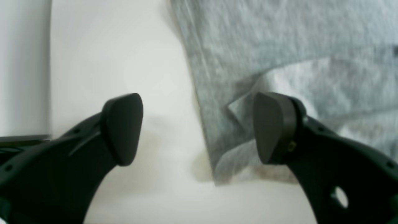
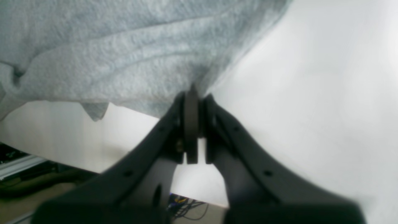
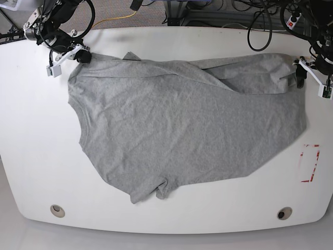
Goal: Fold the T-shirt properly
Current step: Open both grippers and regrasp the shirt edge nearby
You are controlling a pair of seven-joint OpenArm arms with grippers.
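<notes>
A large grey T-shirt lies spread across a white desk, seen from above. It covers most of the desk's middle, running sideways: the neck opening faces the desk's left edge in the overhead view, and the hem faces the right edge. One sleeve points toward the near edge. Along the far edge, a long strip of the shirt is already turned over onto the body, forming a loose diagonal fold with creases. The rest lies flat in a single layer, lightly wrinkled. No lettering shows.

The right claw, at the desk's far left corner in the overhead view, is clenched on the shirt's edge near the shoulder. Its wrist camera shows the two jaws pressed together with a pinch of grey cloth between them, and the fabric pulled slightly up from the desk.

The left claw, at the far right side of the desk in the overhead view, is released. Its jaws stand wide apart over the shirt's corner near the hem, one jaw above bare desk and the other above cloth. It holds nothing.

A red rectangular outline is marked on the desk near its right edge, just beside the shirt.

Judging from this, folding has barely begun. Only a rough first fold along the far side exists. The left claw has yet to grip its corner, and the sleeves, sides and lengthwise folds all appear to remain.
</notes>
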